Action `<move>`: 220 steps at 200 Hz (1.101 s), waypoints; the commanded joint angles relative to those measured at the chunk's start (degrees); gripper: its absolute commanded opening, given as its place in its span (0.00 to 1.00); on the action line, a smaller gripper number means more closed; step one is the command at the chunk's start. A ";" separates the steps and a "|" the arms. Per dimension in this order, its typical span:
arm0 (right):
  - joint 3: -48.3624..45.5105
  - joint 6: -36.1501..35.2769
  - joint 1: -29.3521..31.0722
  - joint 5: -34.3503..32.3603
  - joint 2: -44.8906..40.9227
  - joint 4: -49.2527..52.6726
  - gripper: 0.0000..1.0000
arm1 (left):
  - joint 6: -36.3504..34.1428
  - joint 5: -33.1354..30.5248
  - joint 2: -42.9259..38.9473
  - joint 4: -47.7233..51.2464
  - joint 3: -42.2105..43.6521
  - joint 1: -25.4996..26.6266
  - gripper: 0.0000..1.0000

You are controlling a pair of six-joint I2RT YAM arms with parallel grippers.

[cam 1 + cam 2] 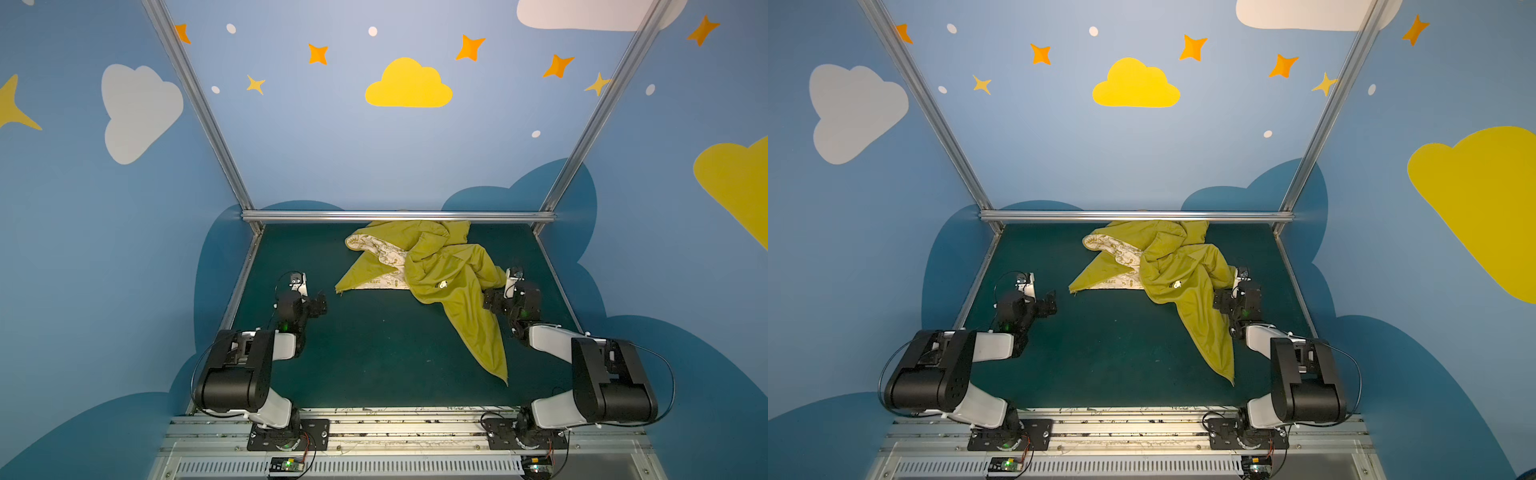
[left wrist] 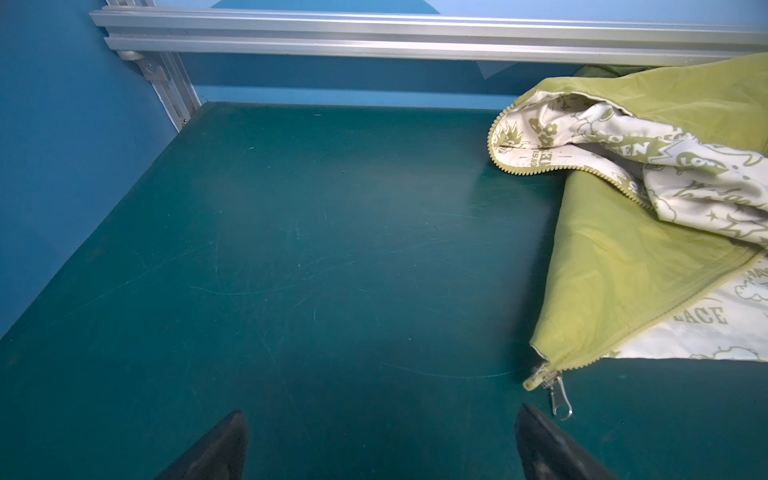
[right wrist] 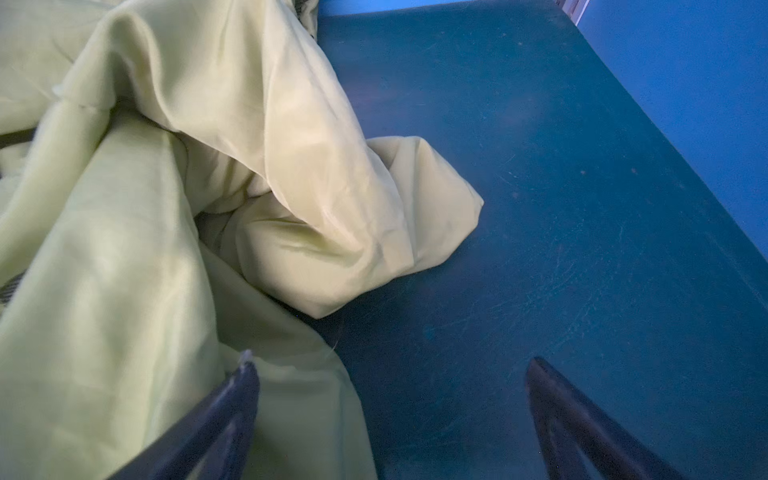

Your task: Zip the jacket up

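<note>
The jacket (image 1: 453,266) is mustard-yellow outside, with a cream lining (image 2: 582,137) printed in olive flowers and lettering, a pale yellow zipper (image 2: 648,319) whose silver pull (image 2: 559,401) lies near the black fingers (image 2: 540,440) of the left hand (image 2: 381,411), and a small white chest patch (image 1: 443,284). The tabletop (image 1: 374,353) is dark teal with fine pale scratches. The walls (image 1: 311,158) are blue, painted with white and yellow clouds (image 1: 409,85), orange stars (image 1: 318,54) and white dots (image 1: 372,31); the rails (image 1: 399,216) are silver.

Blue walls (image 1: 311,158) painted with clouds (image 1: 407,85) and stars (image 1: 318,54) surround a dark green tabletop (image 1: 374,353).
</note>
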State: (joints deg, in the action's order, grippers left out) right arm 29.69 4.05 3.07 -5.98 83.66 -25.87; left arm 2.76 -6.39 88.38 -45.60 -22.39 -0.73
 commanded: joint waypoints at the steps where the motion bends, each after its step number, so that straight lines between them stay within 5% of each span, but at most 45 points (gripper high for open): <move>1: 0.53 0.35 -0.01 0.09 -0.42 0.03 0.98 | -0.91 -0.46 -1.11 0.25 -0.63 0.24 0.99; 204: 0.27 -2.31 0.17 0.28 -1.34 -1.05 0.98 | -0.77 -0.64 -1.21 0.01 -0.43 0.25 0.99; 220: 2.55 -3.50 0.36 1.78 -6.55 6.11 0.99 | -2.81 -1.31 -4.62 2.90 -1.88 1.78 0.99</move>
State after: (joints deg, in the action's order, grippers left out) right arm 29.69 2.94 3.09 -5.87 83.09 -25.50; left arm 2.35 -6.44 88.27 -45.69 -22.39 -0.49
